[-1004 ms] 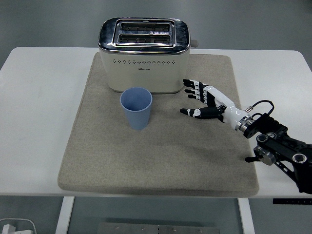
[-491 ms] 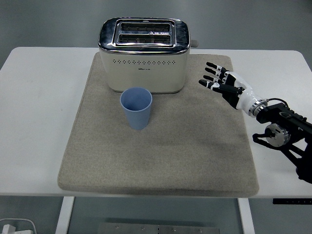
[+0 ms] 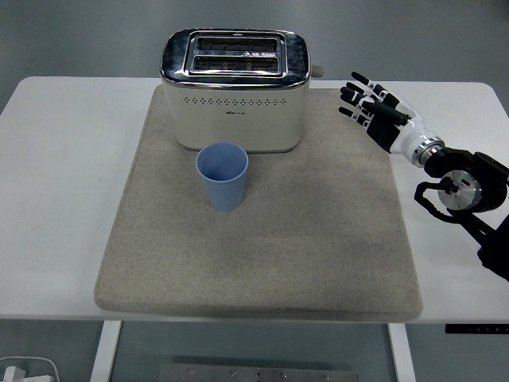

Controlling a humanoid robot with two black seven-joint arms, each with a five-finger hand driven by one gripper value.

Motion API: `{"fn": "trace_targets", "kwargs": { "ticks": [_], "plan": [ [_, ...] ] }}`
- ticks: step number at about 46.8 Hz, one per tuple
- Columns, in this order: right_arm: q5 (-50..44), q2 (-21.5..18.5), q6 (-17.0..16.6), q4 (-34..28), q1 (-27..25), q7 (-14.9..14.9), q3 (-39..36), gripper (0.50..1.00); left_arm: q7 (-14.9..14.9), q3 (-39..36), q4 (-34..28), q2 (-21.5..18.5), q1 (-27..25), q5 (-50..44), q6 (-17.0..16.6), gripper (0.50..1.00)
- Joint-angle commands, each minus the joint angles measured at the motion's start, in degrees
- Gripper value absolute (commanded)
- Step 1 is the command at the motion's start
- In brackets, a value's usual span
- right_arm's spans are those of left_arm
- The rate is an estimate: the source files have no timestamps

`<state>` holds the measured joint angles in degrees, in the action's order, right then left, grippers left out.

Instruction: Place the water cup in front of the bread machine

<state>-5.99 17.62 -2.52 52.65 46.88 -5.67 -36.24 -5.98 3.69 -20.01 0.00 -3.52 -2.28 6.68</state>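
Cup: blue, upright, open mouth up, looks empty. Stands centre-left of frame on the mat, just in front of the toaster, apart from it by a narrow strip of mat. Judged placement: cup is already in front of the toaster, so the task looks done or close to it.

Handling, judged: thin-walled plastic, light, fairly stiff but would flex if squeezed hard. Smooth tapered wall, so it could slip downward through a loose grip. Easy to tip with a side knock. Best hold: around the mid to upper wall, thumb opposite the fingers, from the right side where nothing stands in the way.

Right hand: upper right of frame, above the mat's far right corner, well apart from the cup. Fingers spread and extended toward upper left, holding nothing. Forearm runs down-right to the frame edge.

Left arm: not visible.

Table: white, carries the mat.
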Motion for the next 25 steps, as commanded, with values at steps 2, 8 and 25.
{"fn": "trace_targets", "kwargs": {
  "ticks": [2, 8, 25],
  "plan": [
    [0.02, -0.04, -0.12, -0.18, -0.21, -0.04, -0.41, 0.928, 0.0, 0.0, -0.03, 0.0, 0.0, 0.0, 0.0, 1.0],
    [0.02, -0.04, -0.12, -0.45, -0.21, -0.04, -0.59, 0.926, 0.0, 0.0, -0.03, 0.0, 0.0, 0.0, 0.0, 1.0],
    [-0.07, -0.04, -0.03, -0.62, -0.21, -0.04, -0.59, 0.928, 0.0, 0.0, -0.03, 0.0, 0.09, 0.0, 0.0, 1.0]
  ]
}}
